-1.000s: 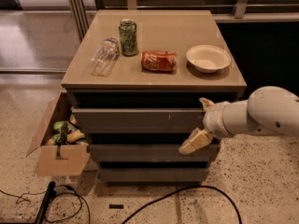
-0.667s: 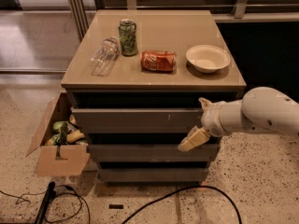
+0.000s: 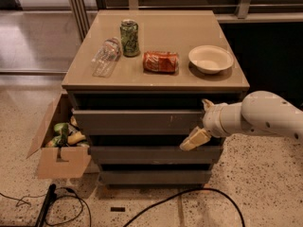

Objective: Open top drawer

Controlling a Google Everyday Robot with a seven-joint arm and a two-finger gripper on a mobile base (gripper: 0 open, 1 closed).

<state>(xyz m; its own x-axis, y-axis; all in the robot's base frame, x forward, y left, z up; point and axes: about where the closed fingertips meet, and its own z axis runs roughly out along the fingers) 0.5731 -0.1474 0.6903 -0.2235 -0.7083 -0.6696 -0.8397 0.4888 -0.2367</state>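
Straddling the right end of the top drawer (image 3: 137,122), the gripper (image 3: 194,125) stands apart, unclamped; pulling so far off-centre could skew it or let the smooth front slip free.

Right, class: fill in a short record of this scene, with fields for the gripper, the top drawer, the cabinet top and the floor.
gripper: the gripper sits against the right end of the top drawer's front
top drawer: the top drawer shows its flat front; its interior is not visible
cabinet top: green can upright; plastic bottle and red can lying down; white bowl
floor: open cardboard box left of the cabinet
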